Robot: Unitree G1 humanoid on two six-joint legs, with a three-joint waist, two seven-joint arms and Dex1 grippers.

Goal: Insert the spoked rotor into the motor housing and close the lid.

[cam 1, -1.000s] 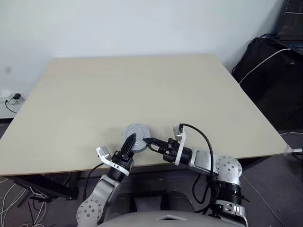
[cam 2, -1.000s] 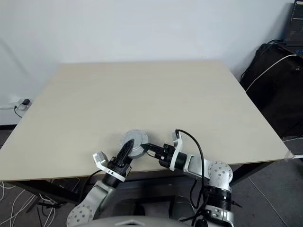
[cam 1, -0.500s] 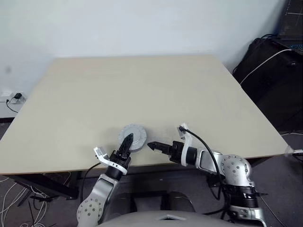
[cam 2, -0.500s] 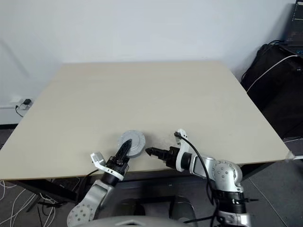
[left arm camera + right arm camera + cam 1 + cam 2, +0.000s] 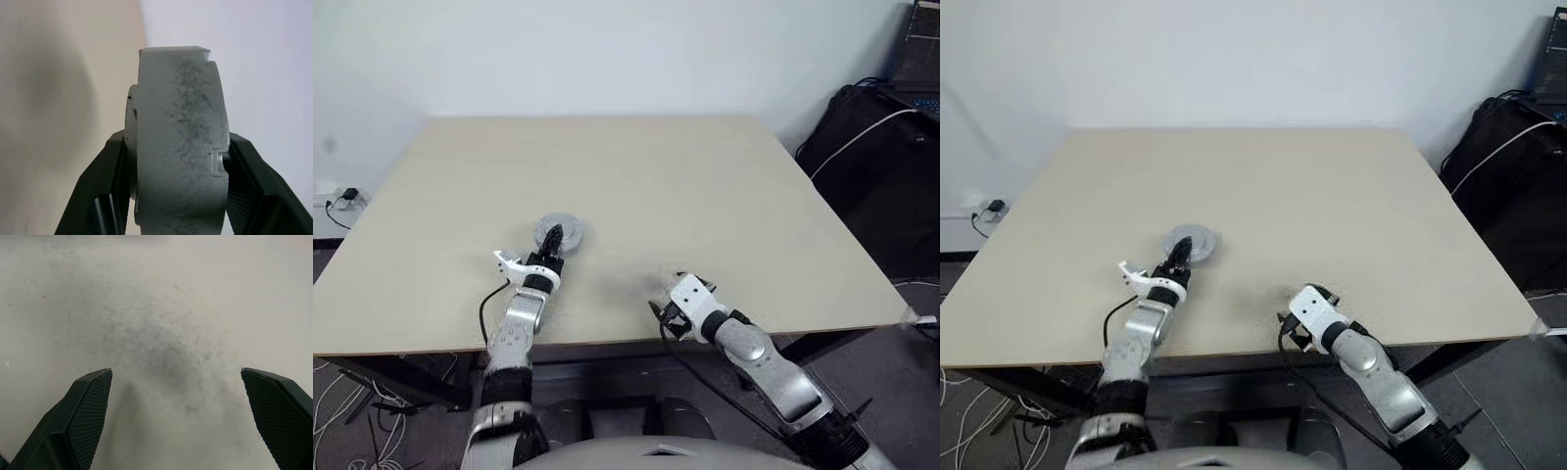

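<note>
A grey round metal piece (image 5: 551, 229) with a smooth top, the lid by its look, sits low over the tan table (image 5: 705, 196), left of centre. My left gripper (image 5: 558, 240) is shut on it. In the left wrist view its black fingers (image 5: 105, 181) press both sides of the thick grey body (image 5: 181, 112). I cannot tell whether the motor housing is under the lid. The spoked rotor is hidden. My right gripper (image 5: 175, 374) stands open and holds nothing over bare table near the front edge (image 5: 662, 313).
The table's front edge runs just behind both wrists. A black bag with white cables (image 5: 876, 166) stands off the table's right side, with a laptop (image 5: 915, 49) above it. A wall socket with a plug (image 5: 342, 201) sits at the left.
My left gripper has carried the grey piece away from the front edge and to the left. My right gripper let go of it, opened, rolled over and drew back to the right.
</note>
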